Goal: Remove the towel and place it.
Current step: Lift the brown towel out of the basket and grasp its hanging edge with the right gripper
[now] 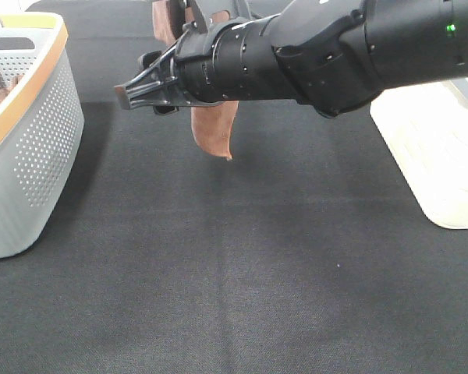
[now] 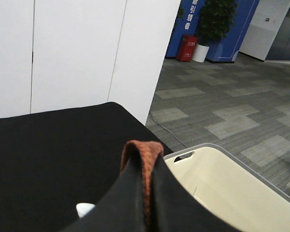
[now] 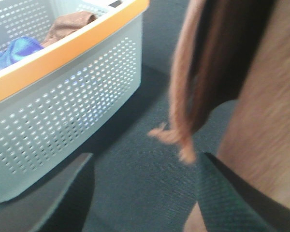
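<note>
The reddish-brown towel (image 1: 214, 128) hangs in the air above the black table, its lower corner free. In the left wrist view my left gripper (image 2: 145, 166) is shut on a fold of the towel (image 2: 144, 150). In the exterior view that gripper is out of the frame, above the top edge. My right gripper (image 1: 140, 87) reaches across to the left in front of the towel and is open and empty. In the right wrist view its fingers (image 3: 63, 193) stand apart, with the towel (image 3: 183, 96) hanging just beyond them.
A grey perforated basket with an orange rim (image 1: 31, 132) stands at the left, holding a bunched brown cloth (image 3: 70, 21) and something blue (image 3: 19, 48). A cream tray (image 1: 437, 156) lies at the right edge; it also shows in the left wrist view (image 2: 222, 188).
</note>
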`<action>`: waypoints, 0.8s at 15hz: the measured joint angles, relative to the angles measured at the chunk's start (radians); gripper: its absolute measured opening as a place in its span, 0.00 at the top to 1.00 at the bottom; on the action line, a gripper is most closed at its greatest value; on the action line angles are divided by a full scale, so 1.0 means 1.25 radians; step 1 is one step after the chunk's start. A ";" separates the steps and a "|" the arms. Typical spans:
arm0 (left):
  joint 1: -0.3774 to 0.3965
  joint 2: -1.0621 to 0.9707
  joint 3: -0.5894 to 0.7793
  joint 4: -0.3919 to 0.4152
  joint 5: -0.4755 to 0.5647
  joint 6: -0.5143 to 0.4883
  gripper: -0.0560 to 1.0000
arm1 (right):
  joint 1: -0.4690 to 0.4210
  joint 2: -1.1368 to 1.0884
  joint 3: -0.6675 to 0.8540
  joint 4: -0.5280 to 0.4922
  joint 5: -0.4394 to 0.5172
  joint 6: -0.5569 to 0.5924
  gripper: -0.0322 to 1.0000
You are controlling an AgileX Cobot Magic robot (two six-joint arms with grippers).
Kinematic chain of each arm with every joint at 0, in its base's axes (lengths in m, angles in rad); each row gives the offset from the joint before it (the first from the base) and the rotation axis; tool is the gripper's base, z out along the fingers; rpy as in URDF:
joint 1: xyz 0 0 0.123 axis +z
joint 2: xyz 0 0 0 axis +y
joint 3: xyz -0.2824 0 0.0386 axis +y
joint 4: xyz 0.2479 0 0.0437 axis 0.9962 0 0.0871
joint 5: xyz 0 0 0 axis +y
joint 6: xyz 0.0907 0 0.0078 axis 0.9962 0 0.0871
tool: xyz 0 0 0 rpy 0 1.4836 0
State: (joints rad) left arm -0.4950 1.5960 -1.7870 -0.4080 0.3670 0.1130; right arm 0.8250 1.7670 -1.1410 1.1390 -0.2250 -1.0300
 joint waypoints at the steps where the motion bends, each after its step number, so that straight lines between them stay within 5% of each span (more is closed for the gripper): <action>1: 0.000 0.000 0.000 0.000 0.011 0.000 0.95 | 0.000 0.000 0.000 0.000 -0.014 0.001 0.40; 12: 0.000 0.000 0.000 -0.060 0.020 0.004 0.95 | 0.000 0.032 0.000 0.002 -0.083 0.038 0.40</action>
State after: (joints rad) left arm -0.4950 1.5960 -1.7870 -0.4830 0.3920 0.1180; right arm 0.8250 1.8070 -1.1410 1.1410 -0.3290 -0.9830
